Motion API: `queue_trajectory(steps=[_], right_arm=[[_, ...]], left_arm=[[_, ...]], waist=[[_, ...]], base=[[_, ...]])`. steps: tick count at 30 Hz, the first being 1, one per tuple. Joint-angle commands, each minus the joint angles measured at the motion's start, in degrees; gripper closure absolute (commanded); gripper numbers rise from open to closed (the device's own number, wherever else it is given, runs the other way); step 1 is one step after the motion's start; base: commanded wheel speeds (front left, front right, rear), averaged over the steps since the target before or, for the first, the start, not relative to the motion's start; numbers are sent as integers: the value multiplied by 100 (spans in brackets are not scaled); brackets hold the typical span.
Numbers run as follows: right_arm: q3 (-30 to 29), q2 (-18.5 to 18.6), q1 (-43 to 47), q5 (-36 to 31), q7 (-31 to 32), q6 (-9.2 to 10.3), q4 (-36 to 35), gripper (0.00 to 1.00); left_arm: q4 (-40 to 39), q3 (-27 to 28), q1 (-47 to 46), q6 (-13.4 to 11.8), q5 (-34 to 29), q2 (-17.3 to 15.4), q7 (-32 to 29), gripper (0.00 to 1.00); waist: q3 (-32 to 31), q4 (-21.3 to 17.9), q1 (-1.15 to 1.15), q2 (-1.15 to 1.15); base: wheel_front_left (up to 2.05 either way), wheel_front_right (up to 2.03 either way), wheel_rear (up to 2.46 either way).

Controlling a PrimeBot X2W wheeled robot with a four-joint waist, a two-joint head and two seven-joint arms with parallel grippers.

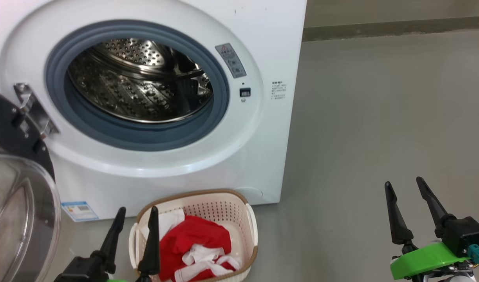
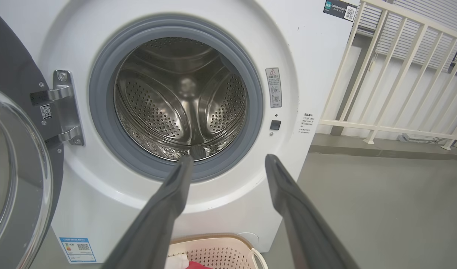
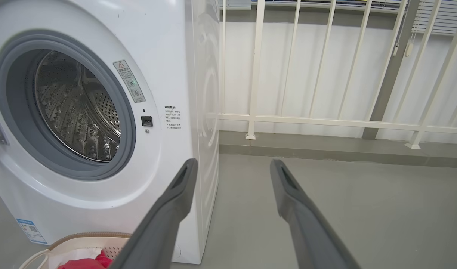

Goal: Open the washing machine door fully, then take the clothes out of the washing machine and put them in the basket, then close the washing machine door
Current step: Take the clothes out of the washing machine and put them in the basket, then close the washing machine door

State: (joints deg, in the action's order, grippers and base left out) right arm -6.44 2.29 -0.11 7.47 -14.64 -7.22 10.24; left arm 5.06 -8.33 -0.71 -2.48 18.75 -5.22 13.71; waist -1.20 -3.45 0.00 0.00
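Observation:
The white washing machine (image 1: 262,129) (image 2: 318,56) (image 3: 168,48) stands with its steel drum (image 1: 139,80) (image 2: 181,99) bare inside. Its door (image 1: 18,188) (image 2: 11,168) hangs swung out at the left, glass bowl facing me. Red and white clothes (image 1: 194,248) (image 3: 86,263) lie in the cream basket (image 1: 245,223) (image 2: 217,250) (image 3: 82,239) on the floor before the machine. My left gripper (image 1: 136,211) (image 2: 228,160) is open over the basket's left side, holding nothing. My right gripper (image 1: 403,186) (image 3: 232,164) is open over bare floor to the right.
Grey floor (image 1: 380,117) stretches right of the machine. A cream railing (image 2: 400,74) (image 3: 325,119) runs along the white wall behind, above a low kerb (image 3: 325,147). The open door takes up the space at the lower left.

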Motion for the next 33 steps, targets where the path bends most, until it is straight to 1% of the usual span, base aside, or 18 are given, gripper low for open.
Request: queue_trajectory(steps=[1, 7, 13, 23, 28, 33], right_arm=[[103, 59, -158, 8, -36, -26, -141, 0], [95, 59, -129, 12, -36, -26, -147, 0], [106, 59, -107, 30, -36, -26, -125, 0], [144, 59, -87, 49, -36, -26, -111, 0], [161, 59, -87, 37, -36, -26, -136, 0], [250, 59, -103, 29, -36, -26, -145, 0]], left_arm=[[-189, 165, -71, 25, 13, -83, 31, 0], [-208, 139, -68, 33, 15, -121, 38, 0], [-233, 114, -32, 53, 90, -116, -6, 0], [-285, 60, -6, -91, 35, -128, -96, 0], [-360, 41, -46, -182, -8, -121, -100, 0], [-516, 52, -27, -302, -57, -116, -92, 0]], waist=[[2, 10, 0, 0], [5, 64, 0, 0], [-13, 119, 0, 0], [-7, 234, 0, 0], [21, 426, 0, 0], [24, 724, 0, 0]], base=[[-154, 154, 0], [-107, 107, 0], [-34, 34, 0], [0, 0, 0], [0, 0, 0], [0, 0, 0]])
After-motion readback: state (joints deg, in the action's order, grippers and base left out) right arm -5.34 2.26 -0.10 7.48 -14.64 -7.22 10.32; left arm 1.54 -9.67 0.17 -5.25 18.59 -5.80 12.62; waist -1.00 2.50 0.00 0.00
